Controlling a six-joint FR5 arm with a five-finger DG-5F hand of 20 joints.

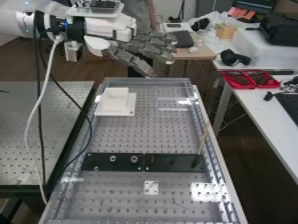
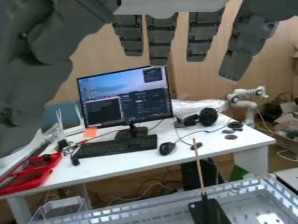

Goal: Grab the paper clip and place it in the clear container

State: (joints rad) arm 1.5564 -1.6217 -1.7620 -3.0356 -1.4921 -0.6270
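A thin, faint mark (image 1: 178, 204) lies on the perforated bed (image 1: 123, 192), well apart from the fingers and toward the near end of the bench; it is too small to tell whether it is the paper clip. Just beside it, on the side nearer the fingers, sits a small white plate with holes (image 1: 151, 187). Closer to them again, black plates (image 1: 112, 161) cross the bed, and a thin upright stick (image 1: 202, 137) leans slightly from a dark base at their end. The white block on its square base (image 1: 116, 102) is nearer the fingers, lower than they are and on the bed's far part. The hand (image 1: 143, 47) is raised around the far end of the bench, its fingers partly curled and fanned a little apart. In the wrist view, a clear box (image 2: 63, 207) lies toward the thumb's (image 2: 40, 75) side; whether it is the clear container I cannot tell. Past the fingertips stand a monitor (image 2: 125, 97), a keyboard (image 2: 118, 146) and a mouse (image 2: 167, 148) on a white desk, with red trays (image 2: 30, 172) toward the thumb's side.
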